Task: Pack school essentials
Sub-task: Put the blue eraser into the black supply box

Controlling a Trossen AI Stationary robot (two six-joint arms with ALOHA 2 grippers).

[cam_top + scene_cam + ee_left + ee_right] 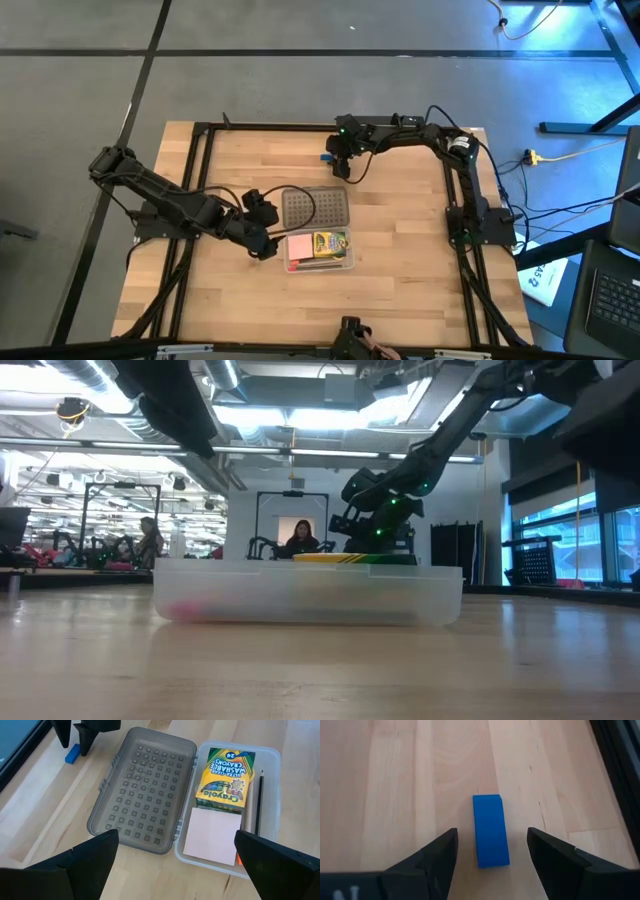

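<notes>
Nearest the low camera, the clear plastic case [308, 596] is sitting on the wooden table [400, 290], filling the middle of that frame, with something pink showing dimly through its left end — probably the pad, though the wall blurs it.

From above, the left gripper [262, 222] is hovering at the centre-left of the frame, just beside the case's left edge, its fingers spread wide and gripping nothing. To its right, the grey dotted lid [315, 208] is lying flat and open, hinged to the tray below it. Inside the tray, the pink square pad [212, 836] is resting beside the green-and-yellow crayon box [226, 779], and a thin pencil [259, 802] is lying along the tray wall.

Further right and higher in the frame, the right gripper [492, 855] is hanging over the tiny blue block [490, 830], fingers partly open on either side of it, not touching. That block is lying on bare wood, well apart from the case.
</notes>
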